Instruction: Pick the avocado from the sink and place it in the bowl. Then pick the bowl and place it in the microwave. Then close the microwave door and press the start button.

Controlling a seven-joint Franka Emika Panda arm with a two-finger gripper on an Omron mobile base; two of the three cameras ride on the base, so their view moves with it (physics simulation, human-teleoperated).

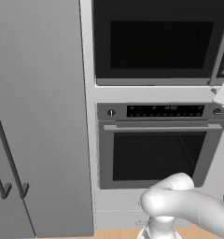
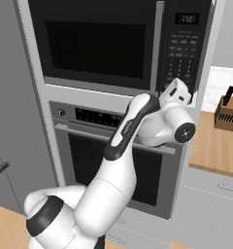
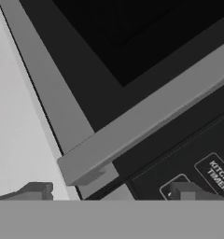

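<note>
The microwave (image 1: 160, 44) is built in above a wall oven. Its black microwave door (image 2: 96, 46) lies flush in the frame, with the tall handle (image 2: 158, 46) on its right. In the hand view the door window (image 3: 132, 42), the grey handle (image 3: 146, 116) and the dark keypad (image 3: 193, 158) sit very close. My gripper (image 3: 110, 191) is open, its fingertips (image 3: 37, 191) spread wide with nothing between them. It hovers just below the keypad strip (image 2: 184, 48), at the microwave's lower right corner (image 2: 179, 92). The avocado, the bowl and the sink are out of view.
A wall oven (image 1: 156, 149) with a horizontal handle sits directly under the microwave. Tall grey cabinet doors (image 1: 39, 116) stand to the left. To the right, a wooden counter (image 2: 215, 146) carries a knife block (image 2: 226, 114).
</note>
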